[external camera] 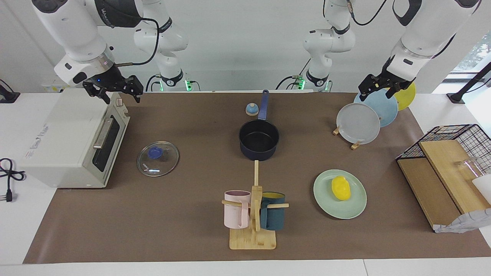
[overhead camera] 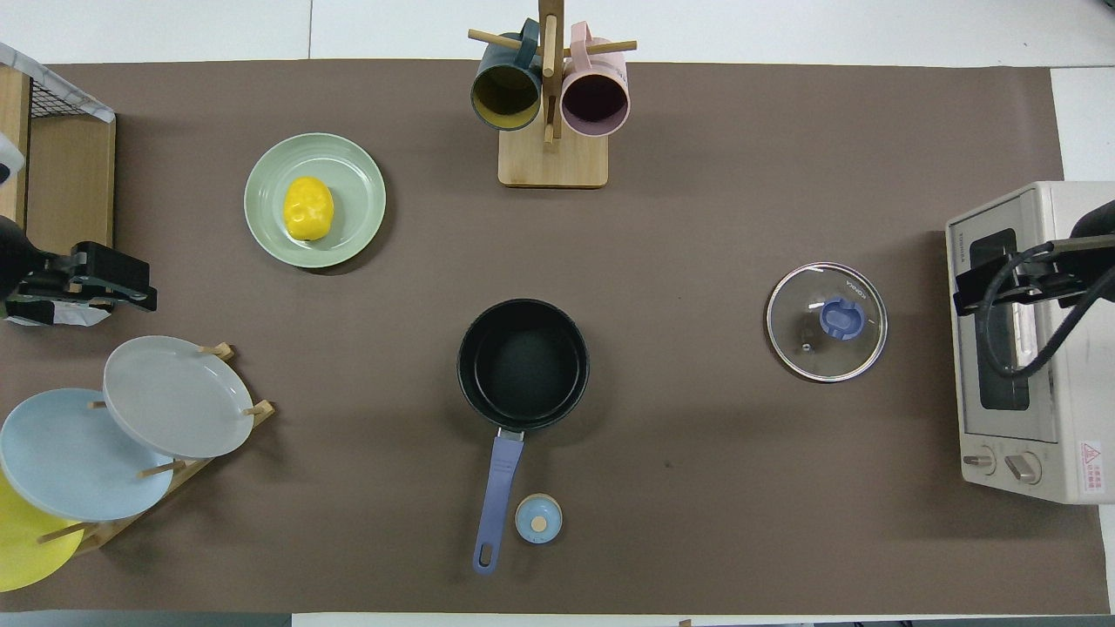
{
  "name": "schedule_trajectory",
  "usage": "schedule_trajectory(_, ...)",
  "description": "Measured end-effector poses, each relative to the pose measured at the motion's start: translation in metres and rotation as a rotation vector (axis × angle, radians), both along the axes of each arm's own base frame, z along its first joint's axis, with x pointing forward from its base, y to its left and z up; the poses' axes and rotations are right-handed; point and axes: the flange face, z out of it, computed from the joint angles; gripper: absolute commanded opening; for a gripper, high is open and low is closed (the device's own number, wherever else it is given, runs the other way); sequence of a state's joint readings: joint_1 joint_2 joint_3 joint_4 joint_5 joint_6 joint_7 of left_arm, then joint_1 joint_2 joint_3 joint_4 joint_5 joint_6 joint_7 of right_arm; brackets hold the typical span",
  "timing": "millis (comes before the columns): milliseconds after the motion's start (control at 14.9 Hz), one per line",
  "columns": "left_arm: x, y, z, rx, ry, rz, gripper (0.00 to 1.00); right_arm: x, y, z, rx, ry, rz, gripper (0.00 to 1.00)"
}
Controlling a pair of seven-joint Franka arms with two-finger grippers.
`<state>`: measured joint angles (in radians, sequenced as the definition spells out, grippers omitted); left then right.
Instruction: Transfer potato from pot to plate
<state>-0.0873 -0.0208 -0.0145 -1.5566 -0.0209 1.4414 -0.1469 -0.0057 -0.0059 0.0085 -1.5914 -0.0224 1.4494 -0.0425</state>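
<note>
Potato (external camera: 340, 188) rests mid-plate (external camera: 355, 209); pot (external camera: 259, 140) stands well apart

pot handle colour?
Blue; the pot itself is dark navy with a black inside. The handle shows best in the overhead view.

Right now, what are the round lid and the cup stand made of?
The lid looks like clear glass: the brown table cover shows through it, and its knob looks like blue plastic. The cup stand looks like pale, unpainted wood, perhaps bamboo, with a matte surface.
</note>
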Motion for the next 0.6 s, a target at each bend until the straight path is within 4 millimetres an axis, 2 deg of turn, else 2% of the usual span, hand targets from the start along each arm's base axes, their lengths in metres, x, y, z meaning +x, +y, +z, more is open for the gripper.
schedule_trajectory(604,-0.0026,-0.0004,0.0052,-0.001,-0.01,-0.001,1.0,0.0001,0.0,0.0001,0.0,-0.001,0.0,1.0)
